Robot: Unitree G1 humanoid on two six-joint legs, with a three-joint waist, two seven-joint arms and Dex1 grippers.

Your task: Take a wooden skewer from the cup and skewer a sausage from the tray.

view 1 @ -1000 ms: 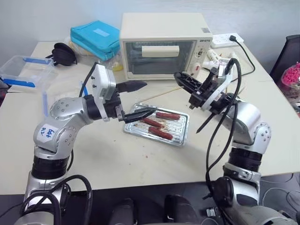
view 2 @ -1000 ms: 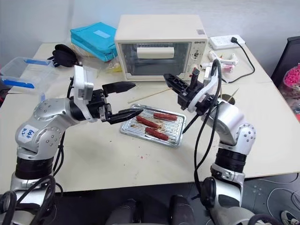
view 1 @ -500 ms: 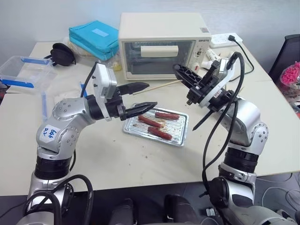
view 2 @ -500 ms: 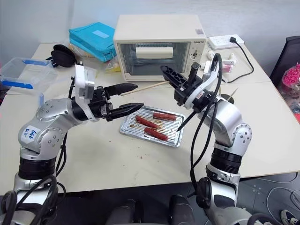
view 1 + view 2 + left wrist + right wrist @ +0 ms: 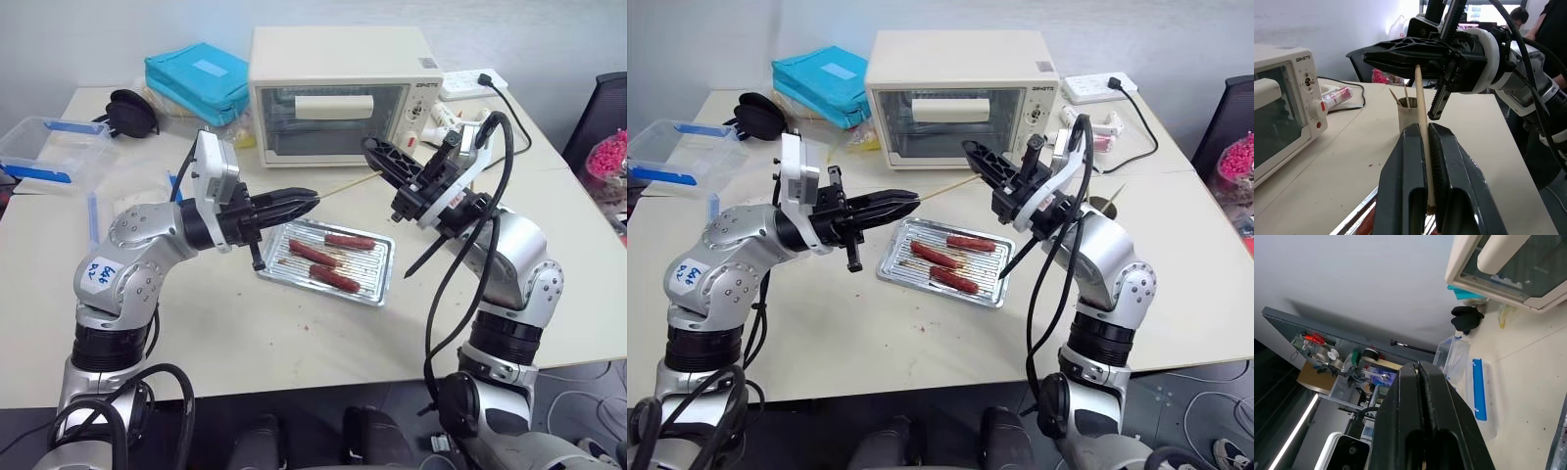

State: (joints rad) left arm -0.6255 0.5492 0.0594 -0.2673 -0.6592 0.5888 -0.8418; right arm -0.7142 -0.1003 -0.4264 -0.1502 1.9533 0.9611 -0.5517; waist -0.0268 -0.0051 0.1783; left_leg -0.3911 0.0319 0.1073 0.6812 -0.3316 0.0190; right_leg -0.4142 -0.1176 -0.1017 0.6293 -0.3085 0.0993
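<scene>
Skewer [image 5: 345, 185]: thin, straight, pale tan wood, spanning the gap between the two grippers above the far edge of the tray [image 5: 380, 278]. Its left end sits clamped between the black jaws of the left gripper [image 5: 302, 202], which are closed down on it; in the left wrist view the stick [image 5: 1421, 127] runs up the narrow slot between the two fingers [image 5: 1400, 191] and reaches the right gripper [image 5: 1415, 51] beyond. Its right end is pinched by the jaws of the right gripper [image 5: 380, 157], also closed tight on it. Both grippers hang above the tabletop [image 5: 245, 323], the left one left of the tray, the right one over its far right side.

Tray, shallow silver metal with a ridged bottom, lies near the middle of the tabletop, in front of a cream toaster oven [image 5: 338, 93]. Three slim reddish-brown sausages lie in it, one [image 5: 350, 241] at the far side, below the skewer and apart from it. A small cup [image 5: 1409, 120] with more sticks stands behind the right gripper
</scene>
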